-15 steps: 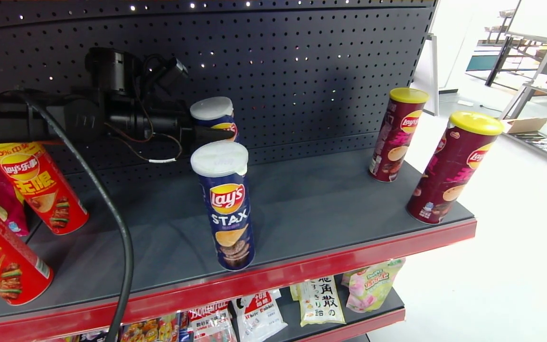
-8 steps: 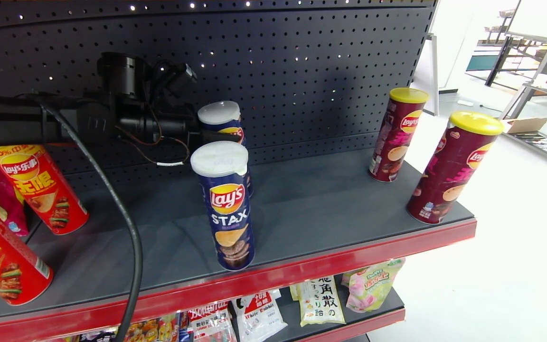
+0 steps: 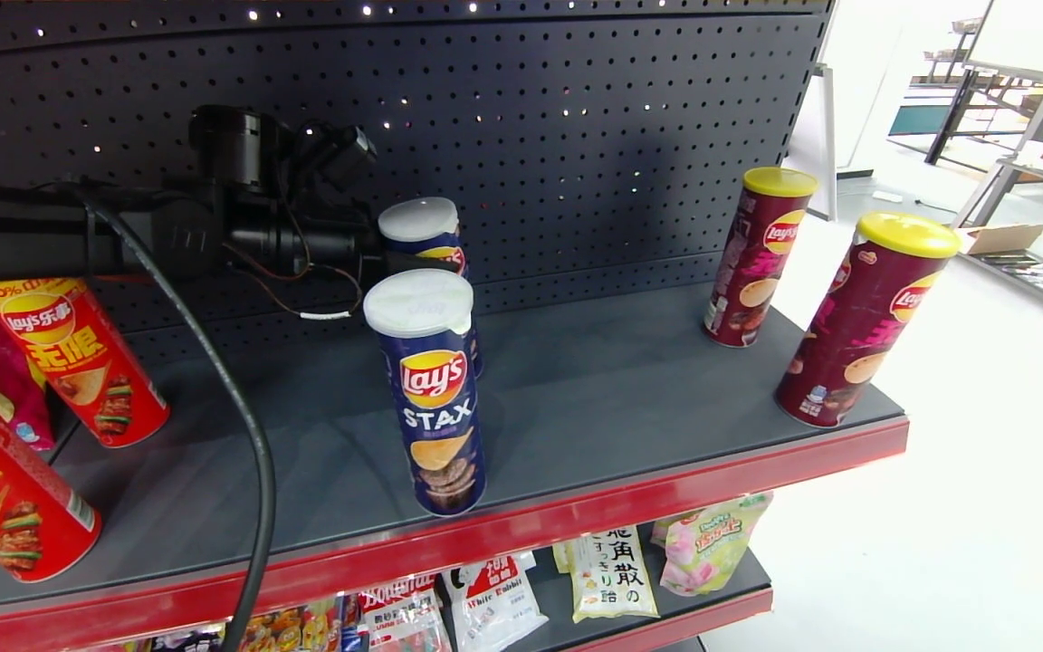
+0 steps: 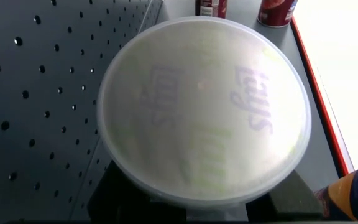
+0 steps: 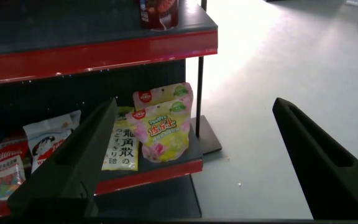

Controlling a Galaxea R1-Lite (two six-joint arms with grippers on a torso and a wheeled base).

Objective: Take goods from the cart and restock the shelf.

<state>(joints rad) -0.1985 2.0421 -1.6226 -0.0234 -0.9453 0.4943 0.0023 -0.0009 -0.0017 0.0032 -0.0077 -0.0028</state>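
Observation:
A blue chips can with a white lid (image 3: 419, 231) stands upright at the back of the dark shelf (image 3: 612, 398), close to the pegboard. My left gripper (image 3: 397, 261) comes in from the left and is shut on its upper part. The can's base is hidden behind a second blue chips can (image 3: 431, 398) standing near the shelf's front edge. In the left wrist view the held can's white lid (image 4: 204, 115) sits right under the camera, with the gripper (image 4: 204, 208) dark around it. My right gripper (image 5: 197, 168) hangs open with nothing in it, low down, facing the lower shelf.
Two red chips cans (image 3: 78, 362) (image 3: 5, 489) lean at the shelf's left. Two maroon cans with yellow lids (image 3: 757, 258) (image 3: 861, 321) stand at the right end. Bare shelf lies between the blue and maroon cans. Snack bags (image 5: 163, 121) fill the lower shelf.
My left arm has carried the blue can a little to the right and down, towards the shelf behind the front can. Nothing else has moved.

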